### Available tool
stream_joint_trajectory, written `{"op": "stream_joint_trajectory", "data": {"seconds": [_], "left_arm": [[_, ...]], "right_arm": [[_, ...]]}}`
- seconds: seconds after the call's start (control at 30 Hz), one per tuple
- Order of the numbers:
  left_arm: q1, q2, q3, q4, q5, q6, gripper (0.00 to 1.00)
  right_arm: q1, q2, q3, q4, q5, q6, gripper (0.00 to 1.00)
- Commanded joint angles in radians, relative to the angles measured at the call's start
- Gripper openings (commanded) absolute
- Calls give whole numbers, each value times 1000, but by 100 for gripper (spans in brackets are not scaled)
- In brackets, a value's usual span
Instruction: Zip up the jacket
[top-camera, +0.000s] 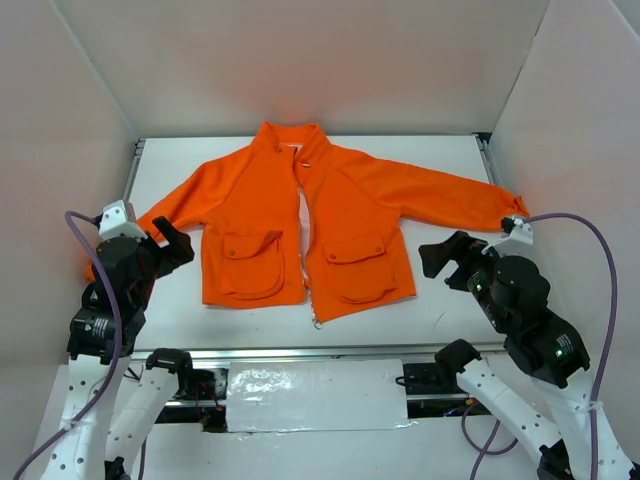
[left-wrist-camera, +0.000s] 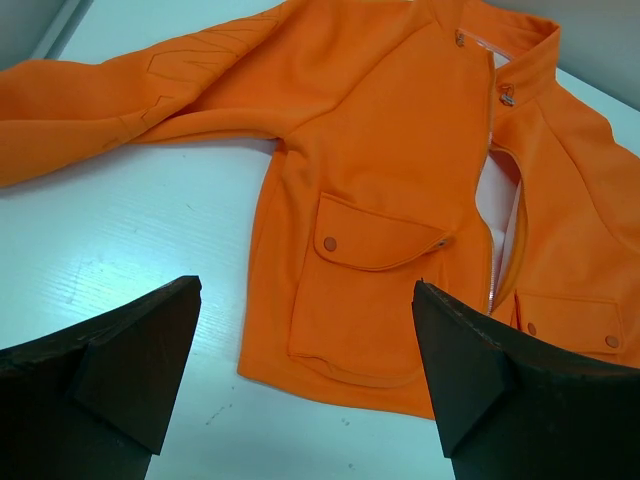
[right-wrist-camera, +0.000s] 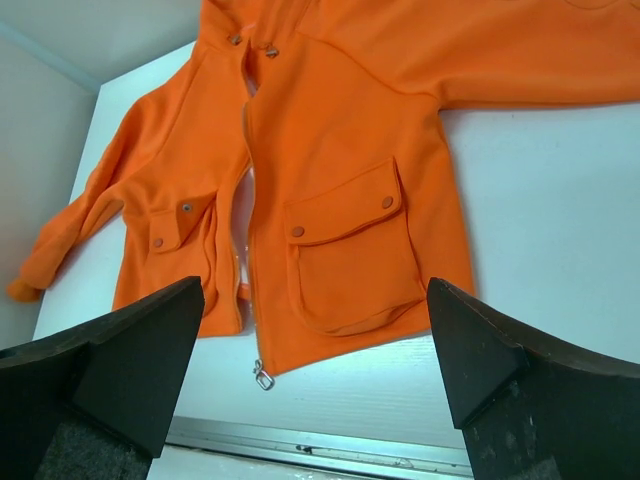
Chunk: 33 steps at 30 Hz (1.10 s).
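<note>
The orange jacket (top-camera: 345, 215) lies flat and face up on the white table (top-camera: 450, 310), collar toward the back and sleeves spread to both sides. Its front is parted along the pale zipper (left-wrist-camera: 493, 290), and a small metal pull (right-wrist-camera: 263, 378) hangs at the hem of the right-hand panel (top-camera: 316, 321). My left gripper (top-camera: 172, 243) hovers open beside the left sleeve, off the fabric; in its wrist view (left-wrist-camera: 307, 290) it faces the left pocket (left-wrist-camera: 365, 290). My right gripper (top-camera: 447, 262) stands open to the right of the hem, holding nothing; its wrist view (right-wrist-camera: 316, 285) faces the right pocket (right-wrist-camera: 350, 255).
White walls close in the table on the left, back and right. An aluminium rail (top-camera: 330, 352) runs along the table's near edge, with a shiny plate (top-camera: 315, 395) between the arm bases. Purple cables (top-camera: 600, 300) loop off both arms.
</note>
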Motion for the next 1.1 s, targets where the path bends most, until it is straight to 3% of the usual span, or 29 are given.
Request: {"op": "stream_joint_trajectory", "data": {"seconds": [0.0,0.17,0.27,0.4,0.47,0.57,0.8,1.07], "left_arm": [[3,-1,-2,14,-14,-16,99],[2,7,-1,11,-5,-17,99],[2,9,-1,17,-1,-16,99],[3,22,-1,19,10,-10,99],[2,30,1,16,16,-2,99],[3,33,1,25,44,10,99],[3,48,-4,42,90,33,100],[5,64,-4,54,124,44,99]], "right_arm": [[5,-3,-1,-12,19,13,100],[5,-19,-33,40,-22,14,100],[2,-13,-95,189,-209,-13,100],[8,258,-117,406,-482,28,94],[18,375,-143,514,-571,49,93],[31,667,-136,711,-632,76,83],[91,1111,48,832,-668,91,72],[135,1309,108,936,-700,122,67]]}}
